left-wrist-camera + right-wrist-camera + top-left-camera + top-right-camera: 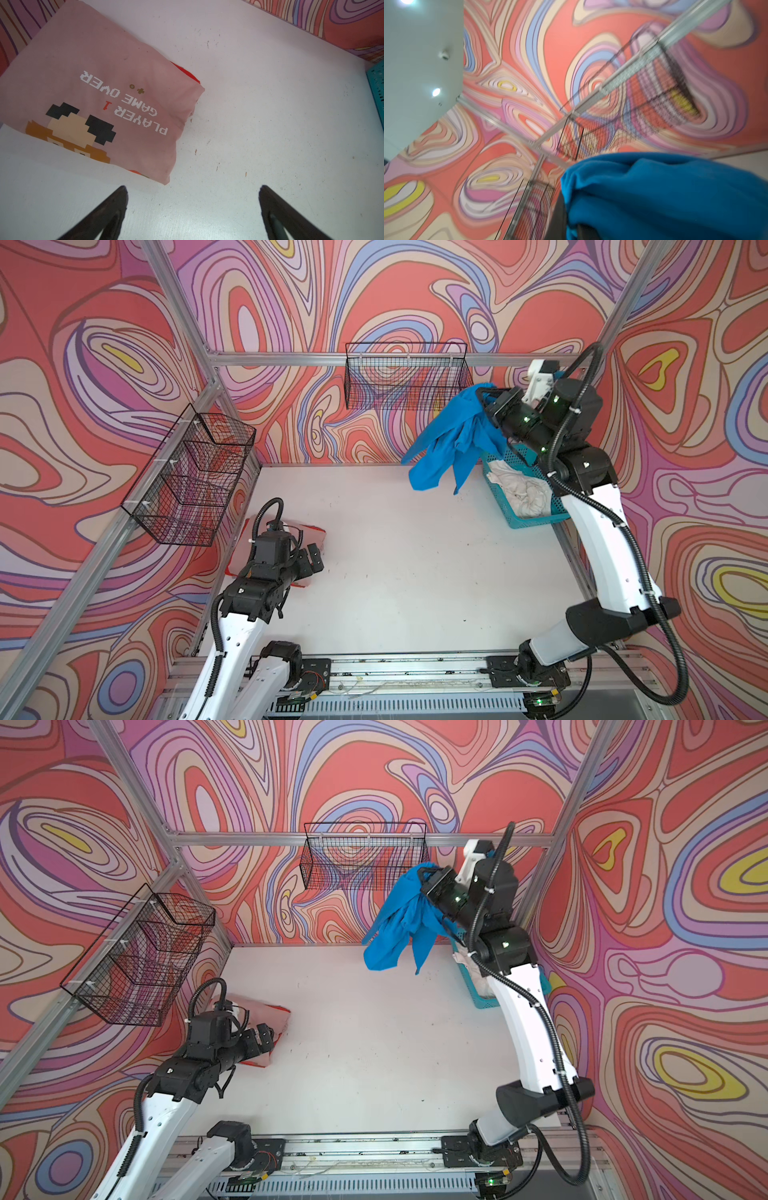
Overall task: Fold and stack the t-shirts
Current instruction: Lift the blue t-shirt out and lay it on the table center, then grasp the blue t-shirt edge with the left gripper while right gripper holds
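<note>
High over the table's back right corner, my right gripper (pixel 484 400) (pixel 426 878) (pixel 572 220) is shut on the bright blue t-shirt (pixel 449 439) (pixel 399 928) (pixel 664 197), which hangs crumpled and clear of the table. The pale pink "GAME OVER" t-shirt (pixel 309 533) (pixel 270 1011) (pixel 104 93) lies folded at the table's left, on top of a red cloth (pixel 187 72). My left gripper (pixel 313 560) (pixel 264 1040) (pixel 193 191) hovers open beside the pink shirt's corner, holding nothing. An off-white t-shirt (pixel 523 489) (pixel 467 965) lies bunched in the teal basket (pixel 498 497) (pixel 484 1002) (pixel 376 87).
A black wire basket (pixel 407 377) (pixel 365 857) hangs on the back wall, and a second one (pixel 195 481) (pixel 137 957) on the left wall. The white table (pixel 415 572) is bounded by aluminium frame posts. The arms' rail (pixel 395 668) runs along the front edge.
</note>
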{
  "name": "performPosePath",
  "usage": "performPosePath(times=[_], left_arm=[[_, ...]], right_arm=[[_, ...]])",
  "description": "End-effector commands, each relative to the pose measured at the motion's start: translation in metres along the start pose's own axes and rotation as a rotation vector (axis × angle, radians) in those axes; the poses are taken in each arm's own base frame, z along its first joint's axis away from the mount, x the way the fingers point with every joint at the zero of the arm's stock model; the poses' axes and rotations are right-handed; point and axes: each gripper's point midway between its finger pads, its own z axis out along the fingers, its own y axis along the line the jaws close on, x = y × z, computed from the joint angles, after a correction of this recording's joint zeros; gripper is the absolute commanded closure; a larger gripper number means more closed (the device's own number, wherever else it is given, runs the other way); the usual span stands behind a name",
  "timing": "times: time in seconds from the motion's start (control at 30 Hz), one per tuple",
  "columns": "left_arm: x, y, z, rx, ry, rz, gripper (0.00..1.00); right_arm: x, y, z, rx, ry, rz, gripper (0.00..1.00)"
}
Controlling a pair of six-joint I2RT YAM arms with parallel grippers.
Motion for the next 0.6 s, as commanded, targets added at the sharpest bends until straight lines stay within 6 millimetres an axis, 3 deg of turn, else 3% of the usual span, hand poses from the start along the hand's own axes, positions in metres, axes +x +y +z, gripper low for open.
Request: performPosePath(times=[0.0, 0.17, 0.3, 0.43, 0.57], left_arm=[[-0.008, 0.004, -0.014, -0.024, -0.045, 0.005, 0.0], [-0.008, 0.005, -0.015, -0.023, -0.047, 0.002, 0.0], [-0.005, -0.001, -0.012, 0.001, -0.016, -0.001, 0.0], [0.018, -0.028, -0.003, 0.124, 0.127, -0.056, 0.0], [0.062, -0.061, 0.019, 0.215, 0.279, -0.116, 0.0]], right_arm=[[0.056, -0.005, -0.014, -0.111, 0.121, 0.121, 1.0], [0.163, -0.084, -0.041, -0.082, 0.266, 0.22, 1.0], [0.222, -0.164, -0.076, 0.055, 0.311, 0.273, 1.0], [0.253, -0.223, -0.105, 0.192, 0.296, 0.303, 1.0], [0.259, -0.233, -0.108, 0.219, 0.302, 0.288, 1.0]])
